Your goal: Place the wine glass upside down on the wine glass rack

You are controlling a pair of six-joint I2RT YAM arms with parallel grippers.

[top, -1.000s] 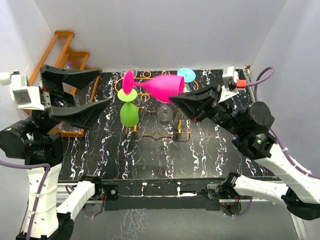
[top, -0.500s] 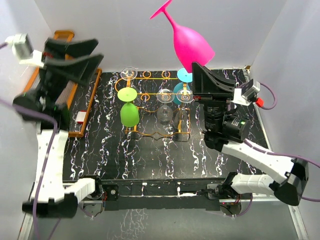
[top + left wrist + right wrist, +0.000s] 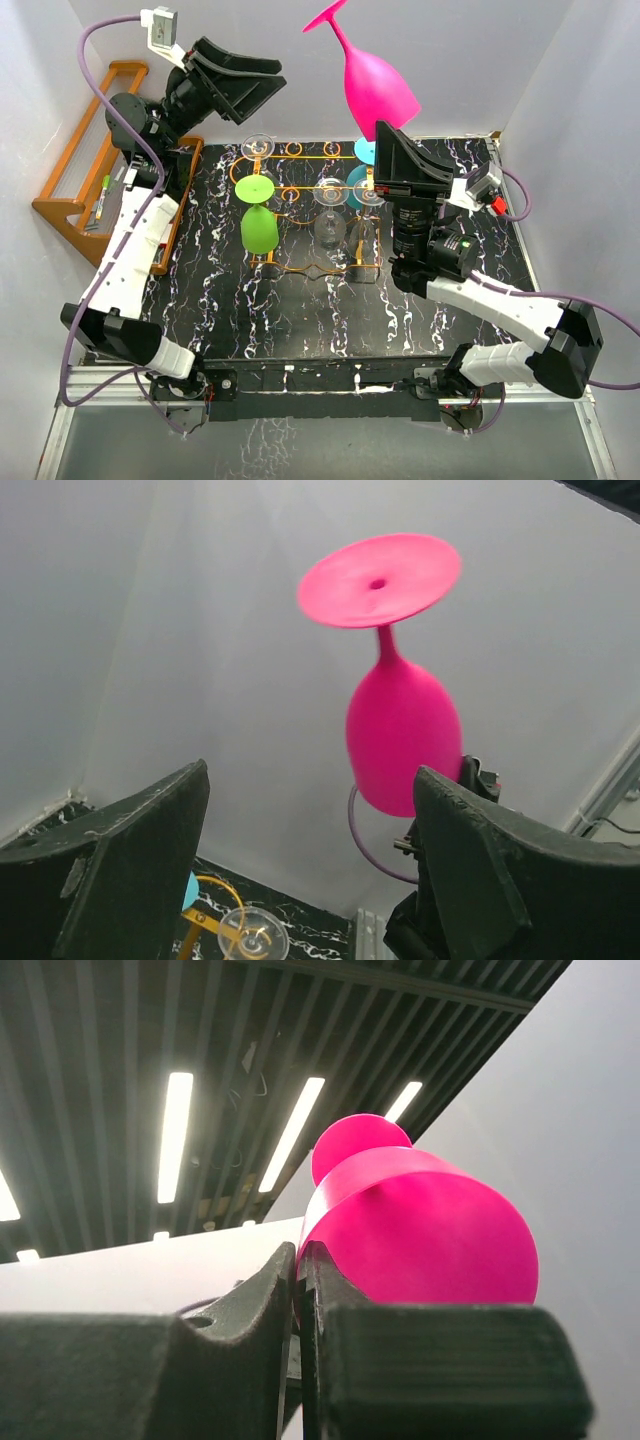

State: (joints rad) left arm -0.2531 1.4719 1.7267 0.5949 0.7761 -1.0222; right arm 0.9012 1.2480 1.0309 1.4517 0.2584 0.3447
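Note:
My right gripper (image 3: 398, 135) is shut on the rim of a pink wine glass (image 3: 375, 80) and holds it high in the air, upside down, foot up and tilted left. The glass also shows in the left wrist view (image 3: 402, 730) and the right wrist view (image 3: 420, 1240). The orange wire wine glass rack (image 3: 315, 225) stands at the table's back middle, below the glass. A green glass (image 3: 258, 225), clear glasses (image 3: 329, 222) and a teal glass (image 3: 364, 178) hang in it. My left gripper (image 3: 250, 78) is open and empty, raised at the back left, facing the pink glass.
An orange wooden stepped shelf (image 3: 80, 150) stands at the far left against the wall, with small items on it. White walls close in the back and both sides. The black marbled table (image 3: 300, 310) stretches in front of the rack.
My left arm has swung up and right, so its open gripper now faces the pink glass. The right gripper holds the glass raised, almost unmoved since half a second ago.

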